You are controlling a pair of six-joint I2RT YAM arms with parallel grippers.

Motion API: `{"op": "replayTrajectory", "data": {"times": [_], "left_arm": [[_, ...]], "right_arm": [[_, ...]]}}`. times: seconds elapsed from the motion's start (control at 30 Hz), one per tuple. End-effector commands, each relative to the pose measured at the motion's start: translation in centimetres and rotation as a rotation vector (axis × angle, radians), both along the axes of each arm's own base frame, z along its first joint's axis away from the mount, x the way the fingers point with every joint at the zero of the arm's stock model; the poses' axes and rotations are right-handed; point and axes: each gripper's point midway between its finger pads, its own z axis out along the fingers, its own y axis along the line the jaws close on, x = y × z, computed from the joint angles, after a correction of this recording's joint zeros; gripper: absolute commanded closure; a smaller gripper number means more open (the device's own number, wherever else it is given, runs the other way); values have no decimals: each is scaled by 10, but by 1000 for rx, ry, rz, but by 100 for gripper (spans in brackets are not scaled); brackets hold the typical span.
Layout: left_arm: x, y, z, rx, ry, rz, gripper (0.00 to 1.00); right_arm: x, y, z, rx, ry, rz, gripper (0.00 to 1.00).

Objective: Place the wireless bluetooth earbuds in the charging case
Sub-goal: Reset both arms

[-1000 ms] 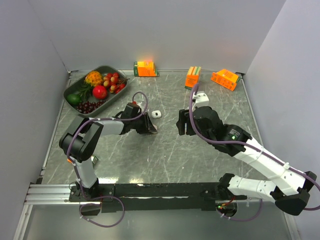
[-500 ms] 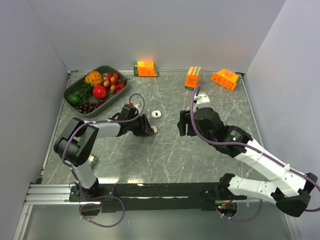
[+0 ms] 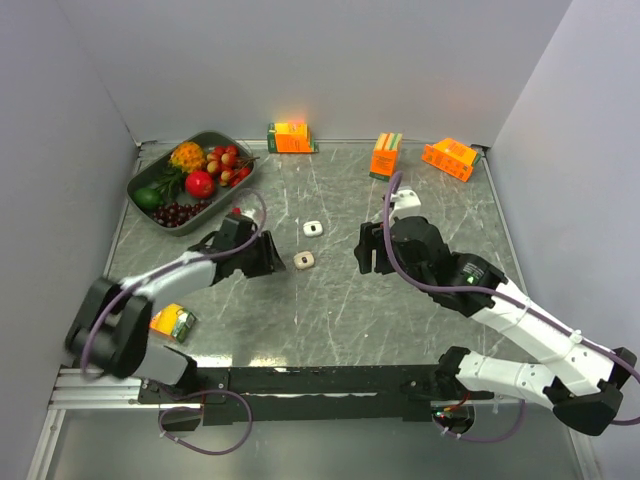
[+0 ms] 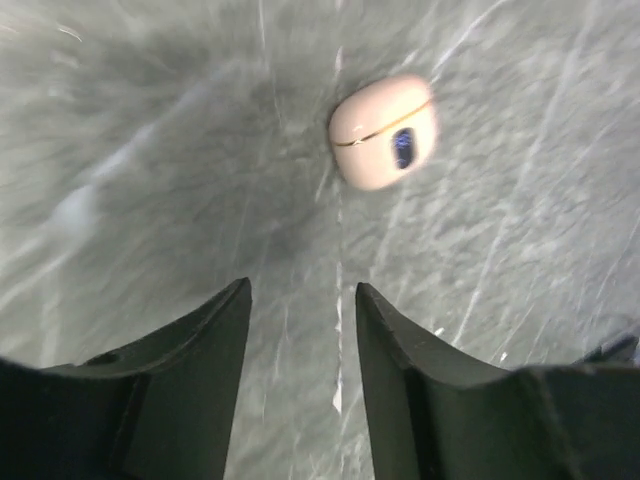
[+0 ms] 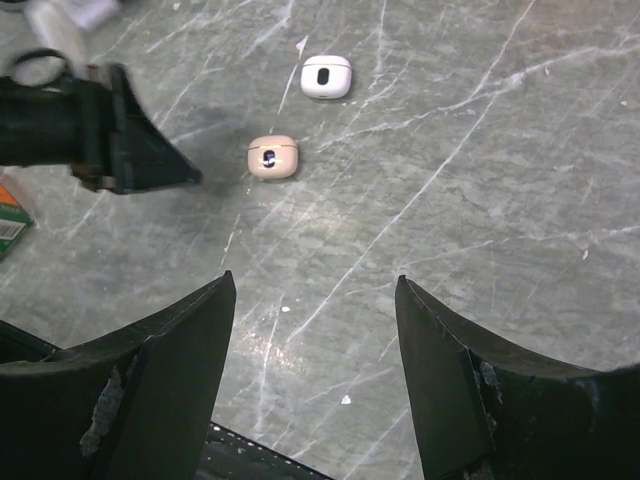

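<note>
Out in the middle of the table [image 3: 330,320], a touch toward the far edge, the beige earbud [image 3: 304,260] charging case is found lying flat on the grey marbled top, and it is gripped by nothing. Up close it is shown as a stubby, rounded-off little block, glossy and pale beige. A thin seam is drawn around its body and a small dark oval is set into its face. Just beyond it, toward the far edge, the white earbud [image 3: 314,228] charging case is laid. It has the same stubby shape and the same dark oval at its centre, and it sits near its beige partner but clearly apart from it.

The left gripper [image 4: 300,290] is held low over the table just to the left of the beige charging case, with bare marble seen between the two. Its jaws are parted only a modest way, and nothing but table top is framed in the gap. The right gripper [image 5: 314,285] is poised on the other side, to the right of both charging cases and well apart from them. Its jaws are spread wide and nothing is carried between them.

In the far-left corner a dark tray [image 3: 134,184] is filled with fruit. Along the far edge three orange cartons [image 3: 291,137] are spaced out. Near the left edge, toward the near side, a small orange-and-green pack [image 3: 172,322] is lying beside the left arm.
</note>
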Motion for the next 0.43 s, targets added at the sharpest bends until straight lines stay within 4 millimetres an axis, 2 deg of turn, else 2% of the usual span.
{"op": "replayTrajectory", "data": {"times": [0.0,0.07,0.13,0.3,0.33,0.37,0.4], "left_arm": [[26,37,79,77,-272,267,42],[25,50,106,63,-320,371,40],[24,59,116,61,-332,435,39],[16,58,117,34,-373,392,49],[13,59,125,11,-401,400,48],[12,61,124,6,-412,402,46],[11,64,126,18,-424,403,40]], "right_arm": [[1,0,10,49,-41,0,27],[1,-1,7,46,-38,1,26],[2,1,4,39,-29,0,26],[5,2,3,23,-14,-14,26],[5,1,3,26,-19,-20,26],[6,1,3,27,-22,-22,26],[7,0,5,38,-29,-32,24]]}}
